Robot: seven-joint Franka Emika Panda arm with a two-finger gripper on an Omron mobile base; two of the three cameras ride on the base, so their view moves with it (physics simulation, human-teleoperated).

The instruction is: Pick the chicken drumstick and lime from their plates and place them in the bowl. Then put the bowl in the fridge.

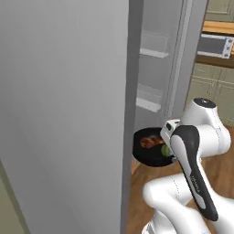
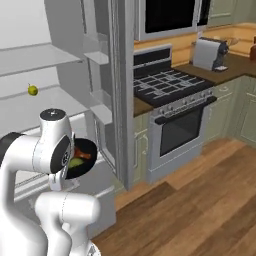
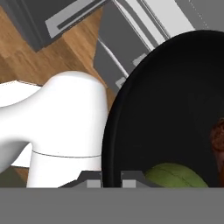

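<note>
Drumstick (image 1: pixel 148 142) and lime (image 1: pixel 165 150) already sitting in bowl (image 1: pixel 146 155); pincer (image 3: pixel 111 181) clamping bowl rim, carrying toward open fridge (image 2: pixel 45 60); shelving remaining.

Held at my claw: glossy black bowl (image 3: pixel 175 96); inside, green lime (image 3: pixel 177 177), reddish-brown chicken drumstick (image 1: pixel 148 142). Ahead: grey fridge (image 1: pixel 64 114), white inside.

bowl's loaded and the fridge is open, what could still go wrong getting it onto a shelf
1. The gripper is shut on the rim of the bowl at one side only, so a tilt could roll the lime or chicken drumstick out.
2. The fridge door edge stands close beside the bowl; a wide swing could clip it.
3. A yellow-green fruit already sits on a shelf and could get knocked.
</note>
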